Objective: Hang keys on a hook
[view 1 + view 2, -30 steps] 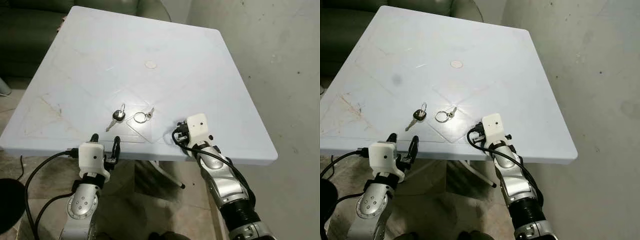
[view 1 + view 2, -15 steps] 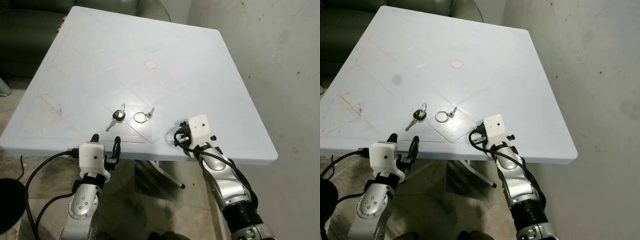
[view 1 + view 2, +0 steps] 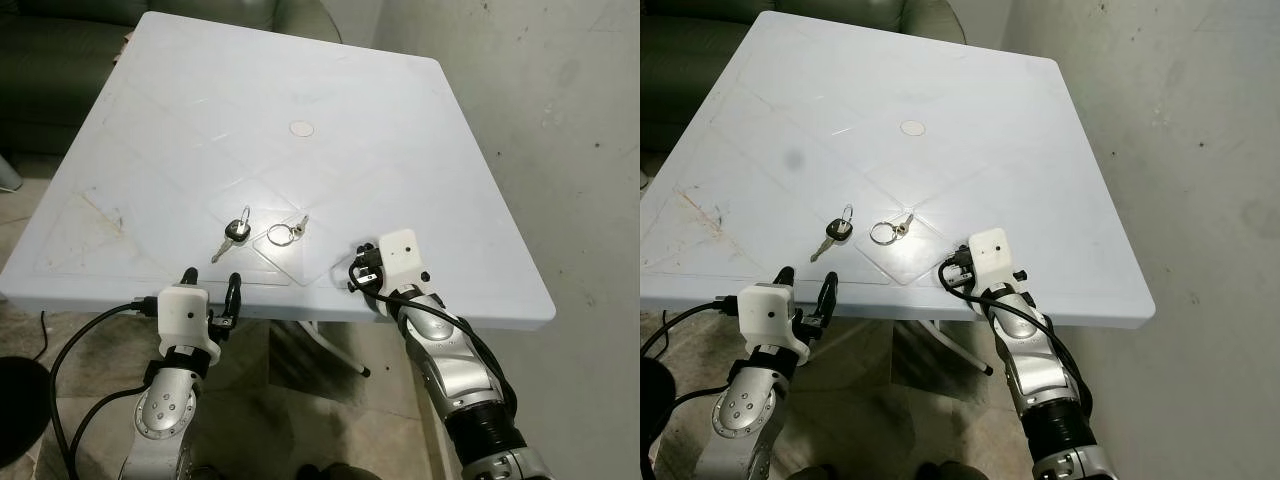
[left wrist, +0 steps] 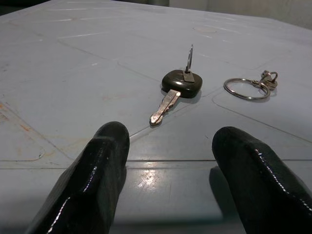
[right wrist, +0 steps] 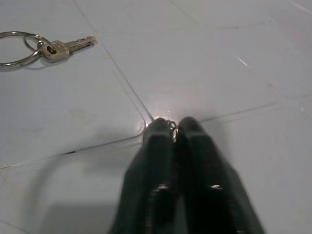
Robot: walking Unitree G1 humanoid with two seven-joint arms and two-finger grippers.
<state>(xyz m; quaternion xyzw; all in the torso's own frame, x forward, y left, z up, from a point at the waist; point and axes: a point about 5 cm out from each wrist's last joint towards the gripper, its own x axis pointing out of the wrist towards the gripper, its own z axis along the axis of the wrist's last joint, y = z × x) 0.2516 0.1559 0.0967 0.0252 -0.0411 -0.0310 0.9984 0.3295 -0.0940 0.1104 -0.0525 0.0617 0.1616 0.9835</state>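
The black-headed key [image 3: 237, 233] and the small key on its ring [image 3: 285, 233] lie untouched near the table's [image 3: 420, 140] near edge. The left gripper [image 3: 210, 286] is spread; the right gripper [image 5: 171, 134], pressed together, holds a small shiny metal thing. Picking up and hanging remain.

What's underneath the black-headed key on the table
The black-headed key lies directly on the bare white table. Nothing else shows beneath it; the spot its head covers is hidden.
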